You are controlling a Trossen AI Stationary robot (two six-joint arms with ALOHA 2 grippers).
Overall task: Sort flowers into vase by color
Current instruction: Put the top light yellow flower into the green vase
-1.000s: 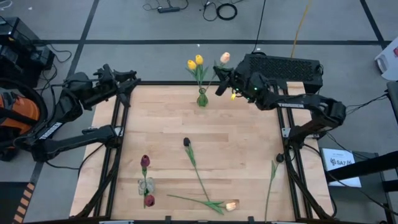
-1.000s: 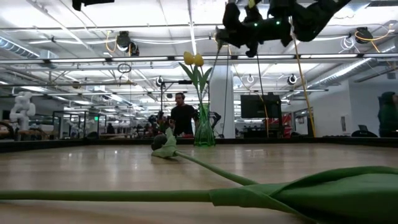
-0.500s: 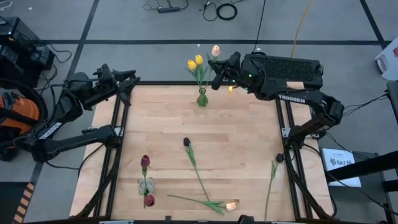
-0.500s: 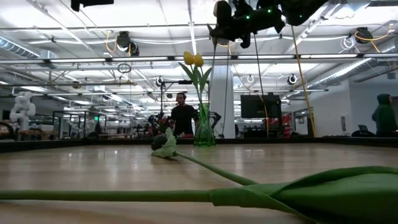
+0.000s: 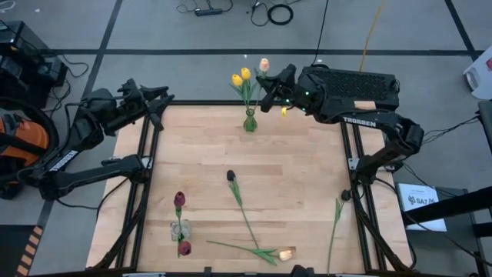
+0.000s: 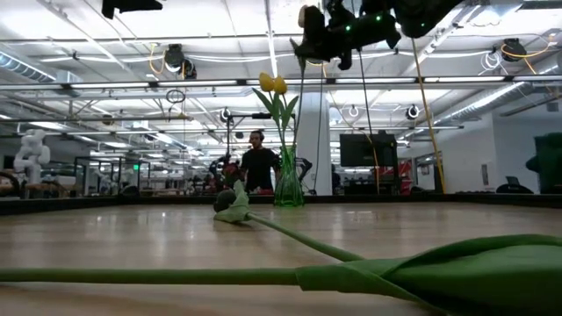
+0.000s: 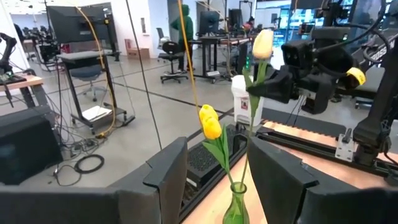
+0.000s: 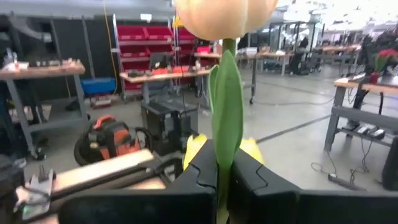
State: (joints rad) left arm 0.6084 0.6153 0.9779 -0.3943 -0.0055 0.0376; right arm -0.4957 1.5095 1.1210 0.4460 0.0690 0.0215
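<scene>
A green glass vase (image 5: 250,121) stands at the table's far edge with two yellow tulips (image 5: 241,77) in it. My right gripper (image 5: 267,83) is above and just right of the vase, shut on a peach-pink tulip (image 5: 264,65) that stands upright. The tulip's stem (image 6: 303,114) runs down to the vase's mouth (image 7: 236,186); whether it is inside I cannot tell. My left gripper (image 5: 157,104) waits open at the table's far left corner and points at the vase (image 7: 235,208). A near-black tulip (image 5: 231,175), dark red tulips (image 5: 179,200) and another peach tulip (image 5: 286,254) lie on the table. My right gripper pinches the peach tulip's green stem (image 8: 222,163) between its two fingers, a little way below the head (image 8: 224,15). The fingers come level from the table's right side and lie across the stem. The flower stands upright, head up, with the long stem hanging below the fingers.
A small clear vase (image 5: 179,229) sits near the front left among the dark red tulips. A loose green stem (image 5: 336,223) lies at the right edge. The near-black tulip lies in the middle of the wooden table (image 5: 300,169). A person (image 6: 257,162) stands in the room beyond.
My right gripper has carried the peach tulip up and toward the table's left, nearer the vase, and has rolled a little. The flower has tipped more upright, and its head now stands close beside the yellow tulips.
</scene>
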